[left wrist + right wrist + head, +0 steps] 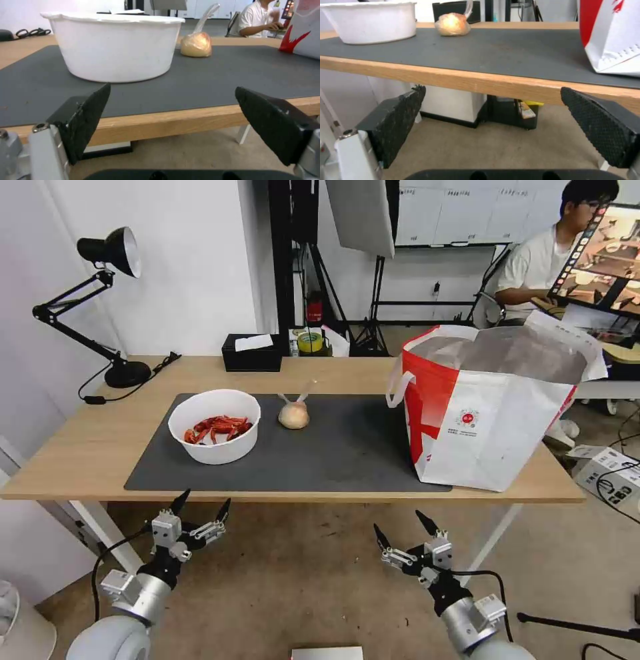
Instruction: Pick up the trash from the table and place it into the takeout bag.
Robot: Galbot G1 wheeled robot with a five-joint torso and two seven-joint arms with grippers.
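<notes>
My left gripper (203, 502) and right gripper (402, 525) hang spread below the table (100, 433) edge. The bowl (214, 425) and knotted bag (294, 414) sit on the mat (333, 447).

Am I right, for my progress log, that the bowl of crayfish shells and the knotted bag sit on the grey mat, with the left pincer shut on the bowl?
Not quite. The head view shows the left pincer open and empty, below the table edge. The bowl and knotted bag do sit on the mat.

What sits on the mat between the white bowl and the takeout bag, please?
In the head view, the small knotted bag lies close beside the white bowl; from it to the takeout bag, the dark mat is bare.
</notes>
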